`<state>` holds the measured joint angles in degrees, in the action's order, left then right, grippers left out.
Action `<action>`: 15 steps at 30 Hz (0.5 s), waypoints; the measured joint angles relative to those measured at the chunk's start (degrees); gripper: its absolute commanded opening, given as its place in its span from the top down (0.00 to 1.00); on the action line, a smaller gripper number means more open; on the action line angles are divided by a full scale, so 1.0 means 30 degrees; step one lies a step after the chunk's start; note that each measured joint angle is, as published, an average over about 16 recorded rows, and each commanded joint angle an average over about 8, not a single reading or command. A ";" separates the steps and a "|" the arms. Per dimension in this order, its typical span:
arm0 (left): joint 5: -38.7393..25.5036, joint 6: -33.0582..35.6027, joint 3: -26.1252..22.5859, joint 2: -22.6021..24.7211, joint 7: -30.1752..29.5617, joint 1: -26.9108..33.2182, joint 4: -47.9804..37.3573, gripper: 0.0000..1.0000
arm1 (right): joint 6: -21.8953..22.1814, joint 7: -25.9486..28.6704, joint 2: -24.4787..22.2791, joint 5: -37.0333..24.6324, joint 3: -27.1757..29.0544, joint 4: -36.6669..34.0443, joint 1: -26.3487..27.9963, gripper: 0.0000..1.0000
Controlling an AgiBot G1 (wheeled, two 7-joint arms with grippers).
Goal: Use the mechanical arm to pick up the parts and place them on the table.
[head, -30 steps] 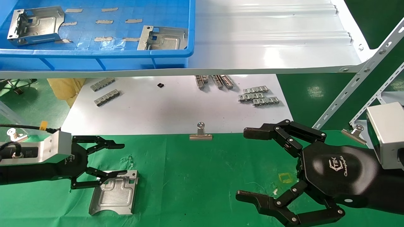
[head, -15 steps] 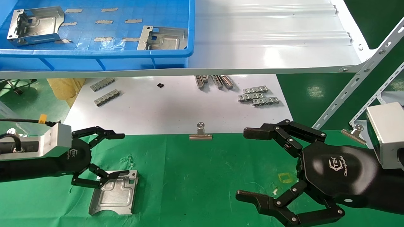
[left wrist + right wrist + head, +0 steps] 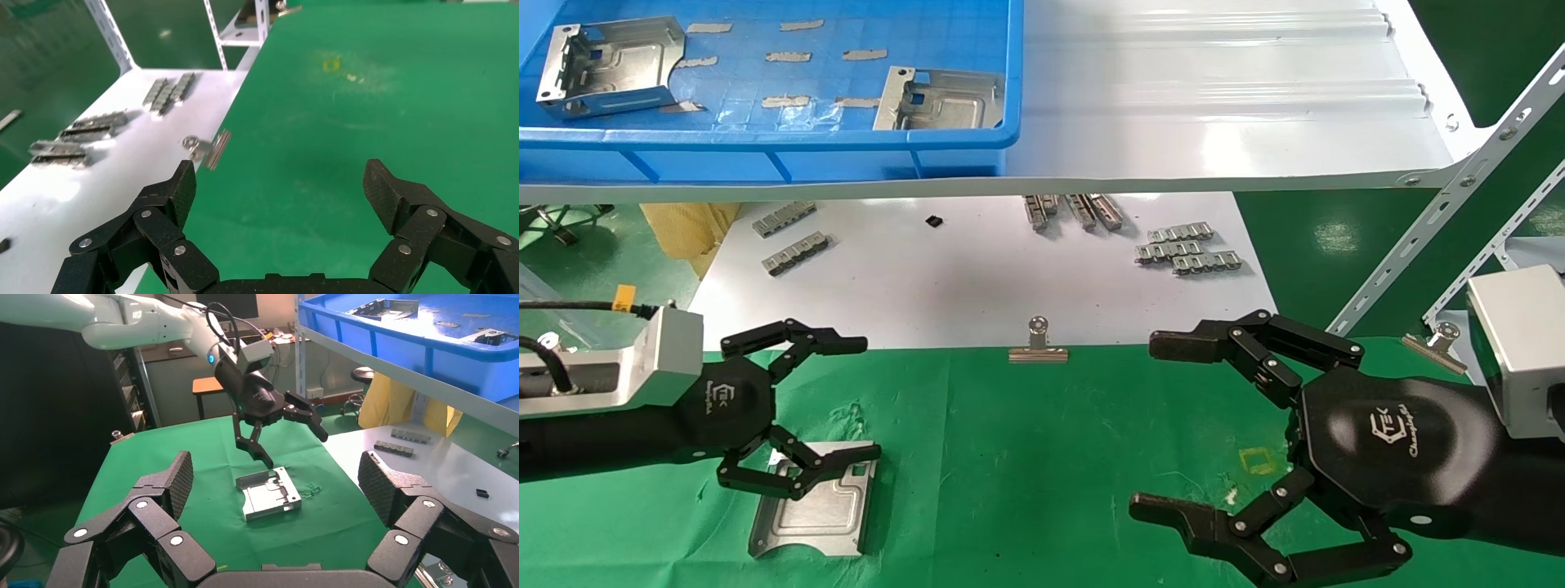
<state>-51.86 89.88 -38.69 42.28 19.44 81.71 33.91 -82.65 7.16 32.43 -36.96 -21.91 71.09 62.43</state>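
One silver part [image 3: 817,506] lies flat on the green table [image 3: 1026,457], released; it also shows in the right wrist view [image 3: 269,495]. My left gripper [image 3: 862,398] is open and empty well above the part's far edge, its lower finger over the part's corner. In the left wrist view this gripper [image 3: 278,184] has only green cloth between its fingers. My right gripper [image 3: 1152,425] is open and empty over the cloth at the right. Two more parts lie in the blue bin, one at its left [image 3: 609,61] and one at its right [image 3: 944,98].
The blue bin [image 3: 764,155] stands on the glossy white ribbed shelf [image 3: 1214,106]. Below it a flat white board [image 3: 968,278] holds grey toothed strips [image 3: 1189,249]. A binder clip [image 3: 1039,347] grips the cloth edge. A yellow square outline [image 3: 1258,460] is near my right gripper. A perforated rack strut [image 3: 1442,204] stands at the right.
My left gripper has risen and shifted right, its body turning logo-up and fingers spread wider. The part stays on the cloth. The right arm has not moved.
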 measured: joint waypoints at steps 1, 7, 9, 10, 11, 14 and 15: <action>0.0086 -0.0036 0.0195 -0.0062 -0.0259 -0.0173 0.0340 0.00 | 0.0000 0.0000 0.0000 0.0000 0.0000 0.0000 0.0000 0.00; 0.0595 -0.0249 0.1348 -0.0432 -0.1796 -0.1198 0.2360 0.00 | 0.0000 0.0000 0.0000 0.0000 0.0000 0.0000 0.0000 0.00; 0.0764 -0.0320 0.1731 -0.0555 -0.2305 -0.1538 0.3029 0.00 | 0.0000 0.0000 0.0000 0.0000 0.0000 0.0000 0.0000 0.00; 0.0849 -0.0356 0.1926 -0.0617 -0.2564 -0.1711 0.3370 0.00 | 0.0000 0.0000 0.0000 0.0000 0.0000 0.0000 0.0000 0.00; 0.0934 -0.0391 0.2117 -0.0679 -0.2820 -0.1882 0.3705 0.00 | 0.0000 0.0000 0.0000 0.0000 0.0000 0.0000 0.0000 0.00; 0.1189 -0.0498 0.2694 -0.0864 -0.3588 -0.2394 0.4715 0.00 | 0.0000 0.0000 0.0000 0.0000 -0.0001 0.0000 0.0000 0.00; 0.1273 -0.0533 0.2885 -0.0925 -0.3842 -0.2564 0.5049 0.00 | 0.0000 0.0000 0.0000 0.0000 -0.0001 0.0000 0.0000 0.00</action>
<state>-48.04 88.28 -30.03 39.51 7.91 74.02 49.05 -82.65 7.16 32.43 -36.96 -21.91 71.09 62.43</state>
